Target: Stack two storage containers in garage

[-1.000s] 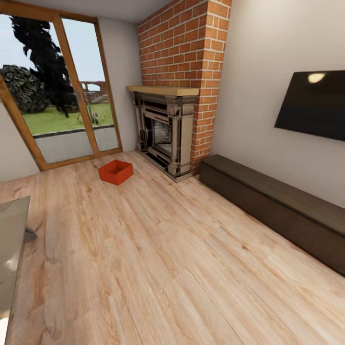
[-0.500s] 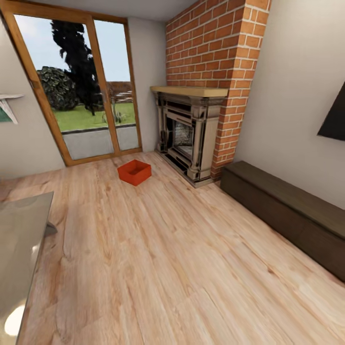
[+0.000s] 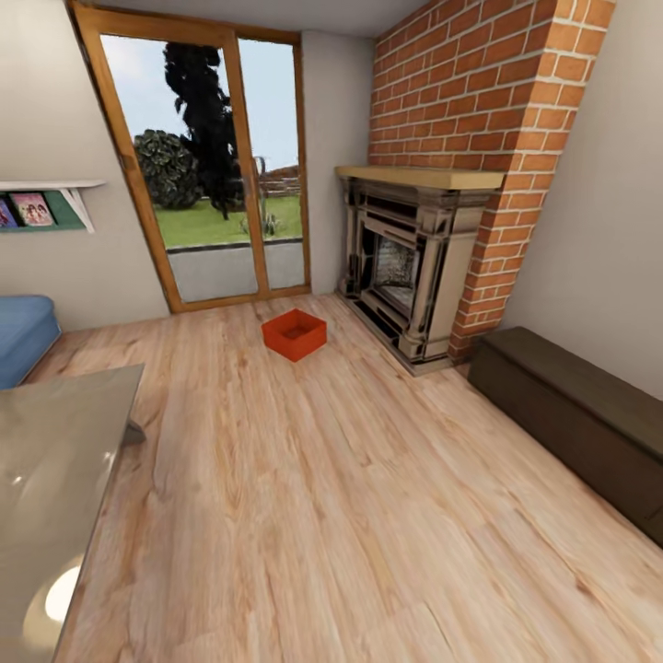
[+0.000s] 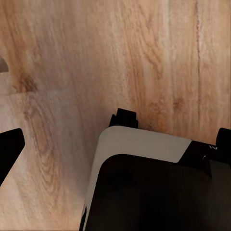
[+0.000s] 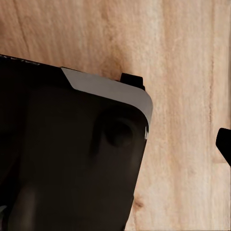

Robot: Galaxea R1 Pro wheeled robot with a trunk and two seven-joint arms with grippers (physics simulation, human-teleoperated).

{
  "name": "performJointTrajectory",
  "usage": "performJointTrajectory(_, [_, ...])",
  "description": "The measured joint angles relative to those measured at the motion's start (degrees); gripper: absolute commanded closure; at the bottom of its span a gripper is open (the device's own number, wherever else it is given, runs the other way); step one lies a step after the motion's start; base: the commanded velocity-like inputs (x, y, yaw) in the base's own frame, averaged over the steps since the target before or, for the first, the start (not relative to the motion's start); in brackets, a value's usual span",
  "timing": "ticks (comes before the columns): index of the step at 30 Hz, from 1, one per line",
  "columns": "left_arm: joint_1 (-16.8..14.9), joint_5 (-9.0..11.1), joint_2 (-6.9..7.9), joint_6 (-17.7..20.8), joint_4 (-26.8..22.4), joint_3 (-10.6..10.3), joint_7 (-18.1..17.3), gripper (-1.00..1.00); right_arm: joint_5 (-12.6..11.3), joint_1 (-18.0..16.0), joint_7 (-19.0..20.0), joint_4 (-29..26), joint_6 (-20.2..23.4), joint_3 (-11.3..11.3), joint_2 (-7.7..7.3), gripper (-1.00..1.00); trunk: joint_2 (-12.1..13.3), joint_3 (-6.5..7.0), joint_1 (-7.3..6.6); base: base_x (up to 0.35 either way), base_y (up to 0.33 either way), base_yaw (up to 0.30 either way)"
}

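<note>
One red-orange storage container sits open-topped on the living room's light wood plank floor, in front of the glass door and left of the fireplace, far ahead of me. In the left wrist view my left gripper hangs over the planks with dark fingertips at both edges, wide apart and empty. My right gripper shows one dark fingertip at the frame's edge, spread wide, holding nothing. My own black-and-white body lies under both.
An ornate dark fireplace stands under a red brick chimney. A long low dark cabinet runs along the right wall. A grey tabletop is close at the left, a blue seat and wall shelf beyond it.
The head camera has swung left, so the whole scene slid right. The wall screen left the picture; the blue seat and shelf came in. The container itself has not moved.
</note>
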Motion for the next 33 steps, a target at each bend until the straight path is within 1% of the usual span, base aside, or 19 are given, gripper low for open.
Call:
performJointTrajectory(19, [0.01,0.02,0.0,0.0,0.0,-0.02,0.0,-1.0,0.03,0.02,0.0,0.0,0.0,0.0,0.0,-1.0,0.0,0.0,0.0,0.322,0.0,0.267])
performJointTrajectory(33, [0.0,0.02,-0.01,0.01,0.0,-0.01,0.02,-1.0,0.05,0.02,0.0,0.0,-0.01,0.03,0.0,-1.0,0.0,0.0,0.0,0.322,0.0,0.02])
